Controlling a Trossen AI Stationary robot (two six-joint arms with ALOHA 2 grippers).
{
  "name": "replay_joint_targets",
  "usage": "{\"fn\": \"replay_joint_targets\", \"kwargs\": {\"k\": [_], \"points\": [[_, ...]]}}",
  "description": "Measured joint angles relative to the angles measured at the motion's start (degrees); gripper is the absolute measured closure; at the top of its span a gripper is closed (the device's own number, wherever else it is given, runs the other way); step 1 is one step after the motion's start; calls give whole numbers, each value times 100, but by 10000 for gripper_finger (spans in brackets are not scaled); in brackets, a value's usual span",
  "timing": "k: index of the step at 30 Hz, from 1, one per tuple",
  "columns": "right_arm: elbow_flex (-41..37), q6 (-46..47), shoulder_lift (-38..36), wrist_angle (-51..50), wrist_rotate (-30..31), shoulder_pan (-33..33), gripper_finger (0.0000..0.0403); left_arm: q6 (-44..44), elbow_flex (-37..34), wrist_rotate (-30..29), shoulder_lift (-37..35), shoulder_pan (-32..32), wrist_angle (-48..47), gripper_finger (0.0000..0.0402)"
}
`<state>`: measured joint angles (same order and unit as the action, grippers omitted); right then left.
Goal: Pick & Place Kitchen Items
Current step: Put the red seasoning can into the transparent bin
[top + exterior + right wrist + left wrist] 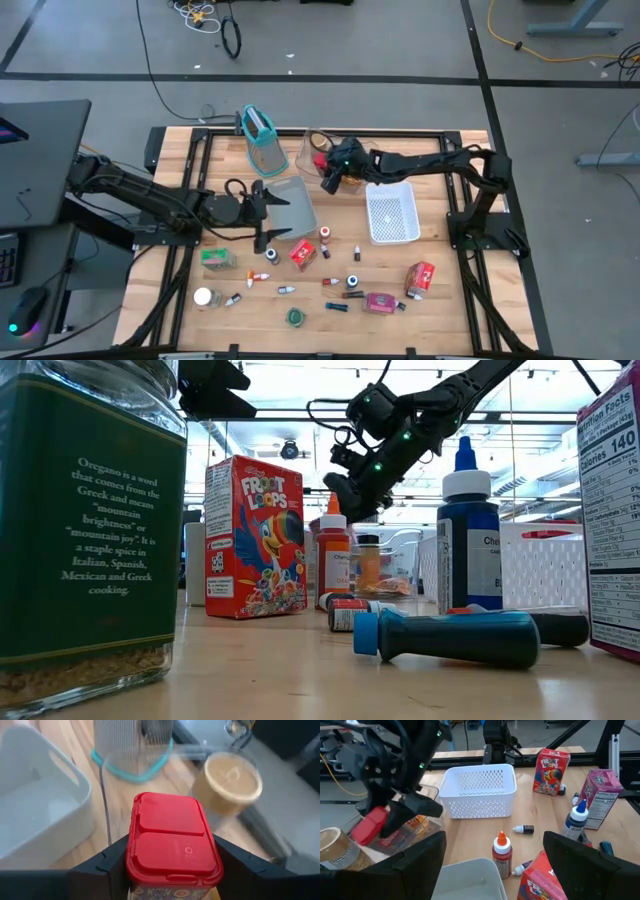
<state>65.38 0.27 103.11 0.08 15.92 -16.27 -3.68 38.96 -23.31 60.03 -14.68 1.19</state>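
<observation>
A red-capped jar point(172, 842) is clamped between the right gripper point(170, 865) jaws above the clear tray point(318, 150), seemingly for setting down, while the left gripper point(492, 855) is held wide open, empty, over the grey tray point(290, 205).

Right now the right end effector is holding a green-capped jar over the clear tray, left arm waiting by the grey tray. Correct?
Not quite: the cap is red, not green. The right wrist view shows the right end effector shut on the red-capped jar above the clear tray. The left end effector does wait, open, by the grey tray.
</observation>
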Motion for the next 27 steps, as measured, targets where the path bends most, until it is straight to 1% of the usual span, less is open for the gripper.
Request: {"fn": "replay_joint_targets", "kwargs": {"k": [4,7,10,14,18,20,24,27], "points": [[2,-773,140,305,-230,-28,174,0,0,4,2,0,-3,60],[4,-1114,279,597,-829,-115,173,0,0,8,2,0,4,60],[3,-1169,485,895,-1186,-214,173,0,0,4,4,0,4,60],[0,-1284,673,1225,-1096,-293,172,0,0,8,7,0,4,60],[0,-1165,810,1575,-1097,-366,172,0,0,2,7,0,4,60],[0,-1136,842,1576,-1099,-405,171,0,0,2,7,0,4,60],[0,-1134,877,1543,-1107,-472,158,0,0,2,7,0,4,60],[2,-1123,892,1558,-1289,-522,141,-2,0,2,7,0,5,60]]}}
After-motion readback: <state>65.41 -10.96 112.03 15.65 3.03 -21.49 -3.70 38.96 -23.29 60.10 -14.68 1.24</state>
